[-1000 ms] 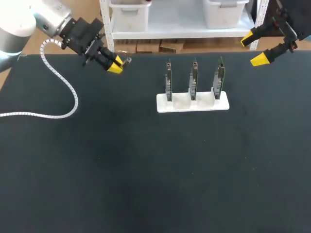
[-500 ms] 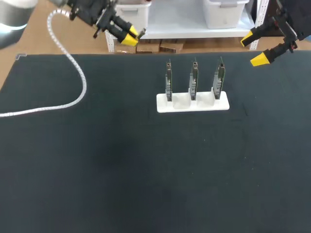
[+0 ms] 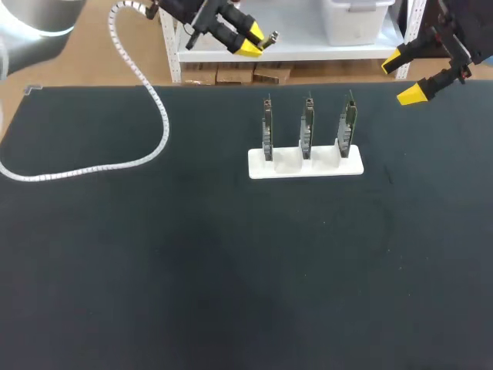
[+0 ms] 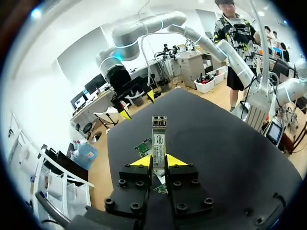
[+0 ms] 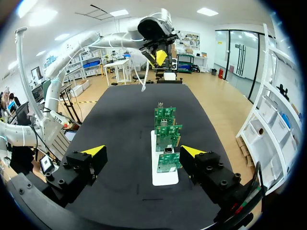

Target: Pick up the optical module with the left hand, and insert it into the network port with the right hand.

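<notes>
A: Head view?
B: Matte black table (image 3: 231, 277). Left gripper (image 3: 250, 40) is raised over the far edge, clamped on the optical module (image 3: 269, 36), a thin metal bar. Right gripper (image 3: 402, 77) is over the far-right corner, fingers apart, empty.
A: Anything between?
B: Three green circuit boards (image 3: 307, 123) stand upright in a white slotted holder (image 3: 304, 165). A white coiled cable (image 3: 139, 69) hangs from the left arm near the far-left corner.
A: Left wrist?
B: Silvery rectangular module (image 4: 159, 139), labelled, pinched between the fingers.
A: Right wrist?
B: Fingers wide; the boards (image 5: 167, 129) are lined up ahead.
</notes>
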